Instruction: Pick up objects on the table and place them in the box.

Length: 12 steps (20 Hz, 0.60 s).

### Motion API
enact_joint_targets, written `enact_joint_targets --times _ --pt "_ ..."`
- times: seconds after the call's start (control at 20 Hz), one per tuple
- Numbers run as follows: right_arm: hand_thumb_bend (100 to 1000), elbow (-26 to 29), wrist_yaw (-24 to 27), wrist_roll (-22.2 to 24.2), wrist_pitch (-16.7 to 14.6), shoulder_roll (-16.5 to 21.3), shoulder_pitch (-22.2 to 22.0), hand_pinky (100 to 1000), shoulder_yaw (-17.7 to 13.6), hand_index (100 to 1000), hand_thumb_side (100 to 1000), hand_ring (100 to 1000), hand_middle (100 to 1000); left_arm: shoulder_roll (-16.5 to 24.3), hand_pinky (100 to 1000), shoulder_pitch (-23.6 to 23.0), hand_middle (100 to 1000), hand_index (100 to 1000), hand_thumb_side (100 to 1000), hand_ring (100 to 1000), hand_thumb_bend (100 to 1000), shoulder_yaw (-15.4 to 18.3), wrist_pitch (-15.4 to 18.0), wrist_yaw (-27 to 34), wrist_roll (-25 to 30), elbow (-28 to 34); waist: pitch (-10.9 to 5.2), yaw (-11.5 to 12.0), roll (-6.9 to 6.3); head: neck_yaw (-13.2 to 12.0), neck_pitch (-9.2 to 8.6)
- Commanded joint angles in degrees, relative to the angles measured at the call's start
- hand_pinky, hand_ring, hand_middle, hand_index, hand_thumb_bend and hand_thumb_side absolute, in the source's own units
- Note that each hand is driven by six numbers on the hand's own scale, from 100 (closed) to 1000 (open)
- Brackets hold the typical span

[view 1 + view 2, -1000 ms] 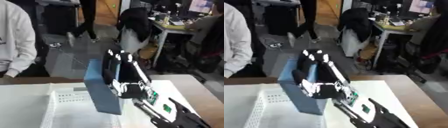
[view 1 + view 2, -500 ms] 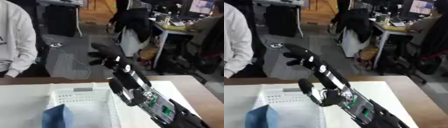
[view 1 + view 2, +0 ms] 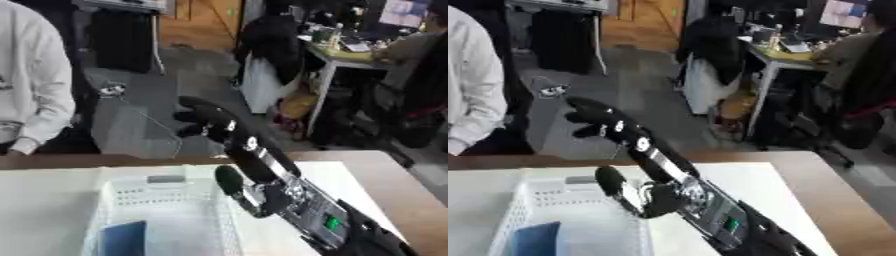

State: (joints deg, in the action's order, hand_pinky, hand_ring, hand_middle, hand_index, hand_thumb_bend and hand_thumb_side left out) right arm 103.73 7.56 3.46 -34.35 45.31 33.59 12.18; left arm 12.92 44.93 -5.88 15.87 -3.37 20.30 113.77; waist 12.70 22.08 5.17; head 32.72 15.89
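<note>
Down in the near-left corner of the white box on the table we see the blue object lying, below and left of our right hand, whose straight, spread fingers hold nothing.

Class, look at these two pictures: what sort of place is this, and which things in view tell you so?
Probably an office or lab workspace: a cluttered desk, a monitor, and a white basket on the table before the right hand.
</note>
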Motion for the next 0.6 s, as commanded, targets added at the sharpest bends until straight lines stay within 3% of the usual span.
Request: enact_joint_targets --times 0.05,0.35,0.6 --pt "131 0.0 -0.1 -0.1 0.1 1.0 -0.2 830 -0.9 1000 654 926 1000 0.6 520 0.7 632 621 791 435 823 0.3 -0.1 -0.3 0.0 0.8 -0.86 -0.3 -0.47 -0.2 -1.35" --pt "100 1.1 2.5 -1.3 0.5 2.1 -5.7 784 -3.4 1000 668 892 999 2.2 519 -1.0 632 621 789 434 824 0.7 0.4 -0.9 -0.4 0.8 -1.19 -2.6 -1.25 0.0 -8.73" --pt "100 7.1 4.5 -2.6 1.3 2.8 -17.2 727 -8.1 1000 709 856 965 4.9 515 -4.1 629 621 785 432 829 1.4 1.2 -1.7 -1.9 0.8 -2.15 -6.1 -2.41 -2.5 -10.83"
